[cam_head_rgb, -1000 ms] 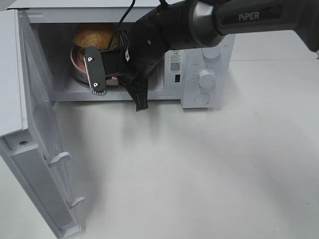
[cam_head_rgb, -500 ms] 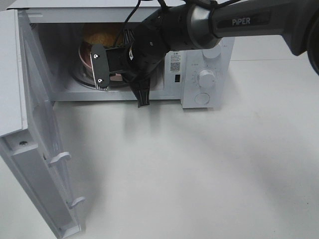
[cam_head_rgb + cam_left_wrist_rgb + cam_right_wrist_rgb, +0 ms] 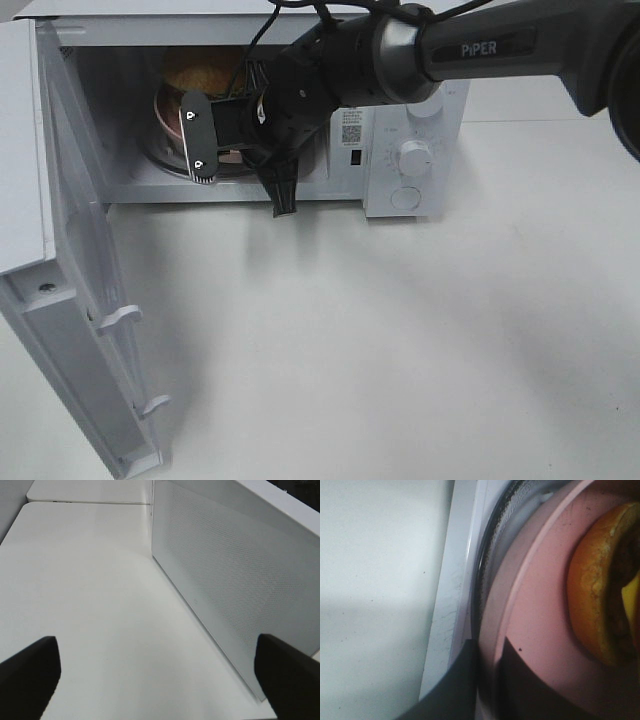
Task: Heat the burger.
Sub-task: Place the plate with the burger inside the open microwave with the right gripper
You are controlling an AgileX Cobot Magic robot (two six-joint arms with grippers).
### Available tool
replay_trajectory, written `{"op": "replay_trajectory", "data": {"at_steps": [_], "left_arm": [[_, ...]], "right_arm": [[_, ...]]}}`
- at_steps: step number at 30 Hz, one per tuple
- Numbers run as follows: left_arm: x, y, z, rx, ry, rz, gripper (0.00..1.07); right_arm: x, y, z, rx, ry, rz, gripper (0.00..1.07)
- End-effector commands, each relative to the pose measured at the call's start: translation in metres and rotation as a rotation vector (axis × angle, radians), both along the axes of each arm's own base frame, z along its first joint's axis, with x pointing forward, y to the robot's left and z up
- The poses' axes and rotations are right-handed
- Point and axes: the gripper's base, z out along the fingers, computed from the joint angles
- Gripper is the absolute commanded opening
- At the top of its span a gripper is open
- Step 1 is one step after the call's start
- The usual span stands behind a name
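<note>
Right wrist view alone shows right tool pinching pink plate under burger; left tool gapes.

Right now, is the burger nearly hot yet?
Not yet. Done: the burger sits on its pink plate inside the microwave. In hand: the right arm's jaws are shut on the plate's rim. Left: let go, pull the arm out, shut the open door, and turn the knob.
</note>
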Motion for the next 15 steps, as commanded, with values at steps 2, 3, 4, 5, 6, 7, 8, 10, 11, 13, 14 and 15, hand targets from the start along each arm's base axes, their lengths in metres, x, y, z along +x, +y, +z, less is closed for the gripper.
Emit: {"op": "replay_trajectory", "data": {"at_steps": [2, 3, 4, 5, 6, 7, 8, 10, 11, 13, 14, 15], "left_arm": [[-0.0030, 0.0000, -0.0007, -0.001, -0.015, -0.007, 0.98], [-0.0030, 0.0000, -0.0007, -0.001, -0.015, -0.007, 0.98], [-0.0030, 0.0000, -0.0007, -0.001, -0.015, -0.007, 0.98], [-0.0030, 0.0000, -0.0007, -0.001, -0.015, -0.007, 0.98], [-0.0030, 0.0000, -0.0007, -0.001, -0.015, -0.007, 0.98], [-0.0030, 0.0000, -0.0007, -0.001, -0.015, -0.007, 0.98], [-0.0030, 0.0000, -0.0007, -0.001, -0.015, -0.007, 0.98], [-0.0030, 0.0000, -0.0007, -0.001, -0.015, -0.007, 0.98], [-0.0030, 0.0000, -0.0007, -0.001, -0.015, -0.007, 0.98], [-0.0030, 0.0000, -0.0007, -0.001, -0.015, -0.007, 0.98], [-0.0030, 0.0000, -0.0007, -0.001, -0.015, -0.007, 0.98], [-0.0030, 0.0000, -0.0007, -0.001, -0.015, -0.007, 0.98]], "right_arm": [[0.0038, 0.0056, 0.0178, 0.066, -0.082, 0.029, 0.04], [0.0038, 0.0056, 0.0178, 0.066, -0.082, 0.029, 0.04], [0.0038, 0.0056, 0.0178, 0.066, -0.082, 0.029, 0.04], [0.0028, 0.0068, 0.0178, 0.066, -0.082, 0.032, 0.04], [0.0012, 0.0089, 0.0178, 0.066, -0.082, 0.037, 0.04], [0.0012, 0.0089, 0.0178, 0.066, -0.082, 0.037, 0.04], [0.0002, 0.0101, 0.0179, 0.067, -0.083, 0.041, 0.04], [-0.0014, 0.0124, 0.0182, 0.072, -0.084, 0.045, 0.05], [-0.0016, 0.0130, 0.0166, 0.074, -0.080, 0.044, 0.05], [-0.0020, 0.0137, 0.0151, 0.081, -0.071, 0.040, 0.06], [-0.0021, 0.0139, 0.0152, 0.087, -0.069, 0.037, 0.07], [-0.0021, 0.0139, 0.0152, 0.087, -0.069, 0.037, 0.07]]}}
